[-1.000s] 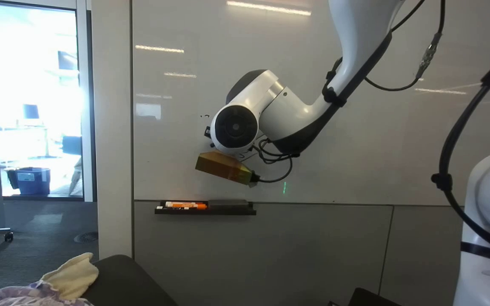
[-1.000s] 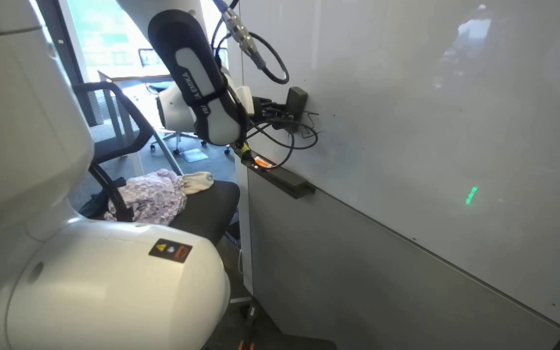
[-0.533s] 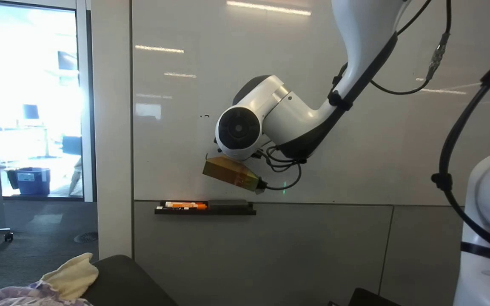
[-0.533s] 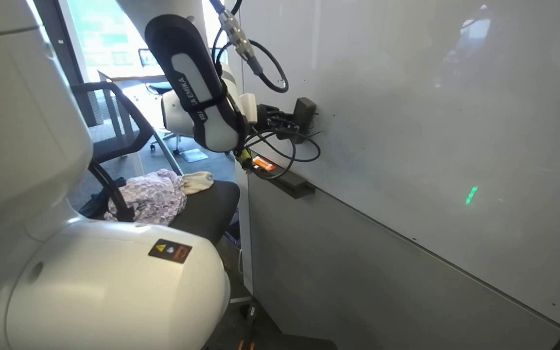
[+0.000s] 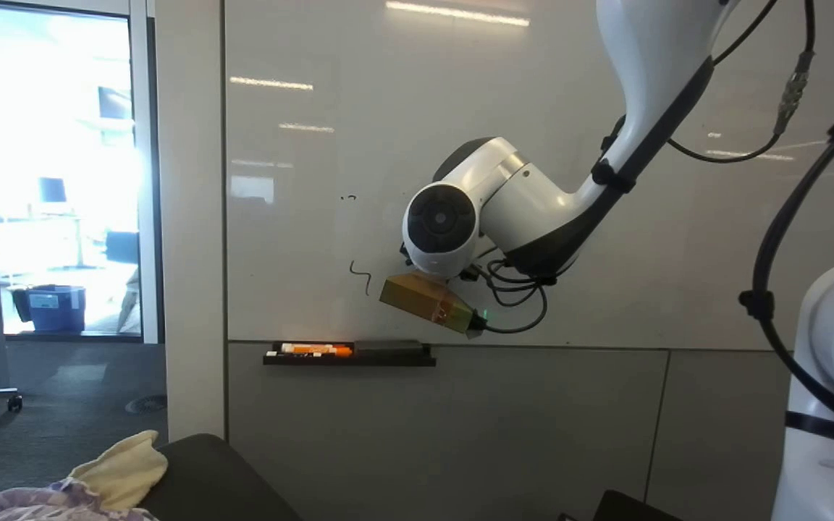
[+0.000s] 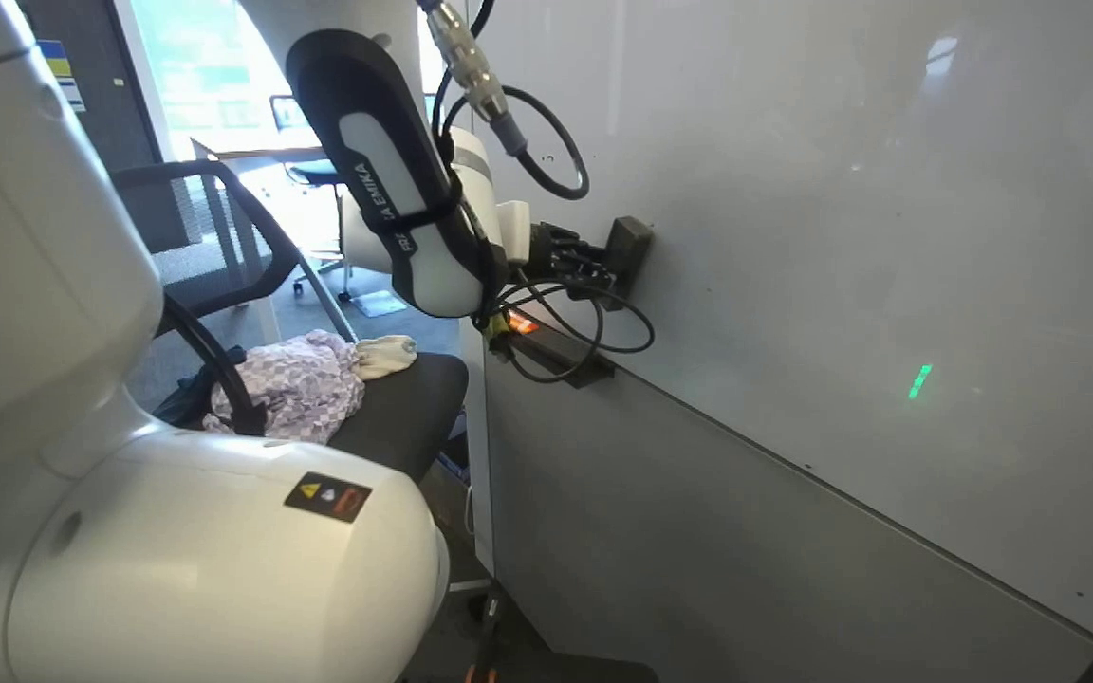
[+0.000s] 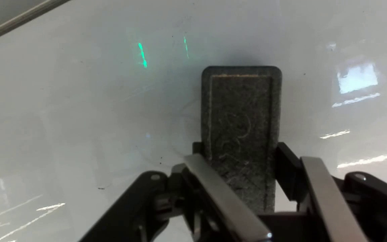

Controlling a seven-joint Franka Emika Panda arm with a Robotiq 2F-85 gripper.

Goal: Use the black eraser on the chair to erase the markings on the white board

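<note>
My gripper [image 7: 239,154] is shut on the black eraser [image 7: 240,111], with one finger on each long side. In an exterior view the eraser [image 6: 628,258] stands between the gripper [image 6: 594,270] and the white board [image 6: 841,237]; it is at or very near the surface, and contact is not certain. In an exterior view a thin dark zigzag of the markings [image 5: 360,275] shows left of the wrist, with small specks higher up. The board behind the wrist is hidden there, as are the fingers and eraser. The dark chair [image 5: 207,477] shows in both exterior views [image 6: 404,408].
A black tray [image 5: 348,359] with an orange marker [image 5: 319,349] sits at the board's lower edge, below the wrist. A loose cable [image 6: 637,346] hangs by the gripper. A cloth heap [image 6: 300,384] lies on the chair. A green light streak [image 6: 920,381] shows on the board.
The arm has moved right and slightly down along the board with the eraser held. The zigzag left of the wrist has come into view in an exterior view. The grip looks unchanged.
</note>
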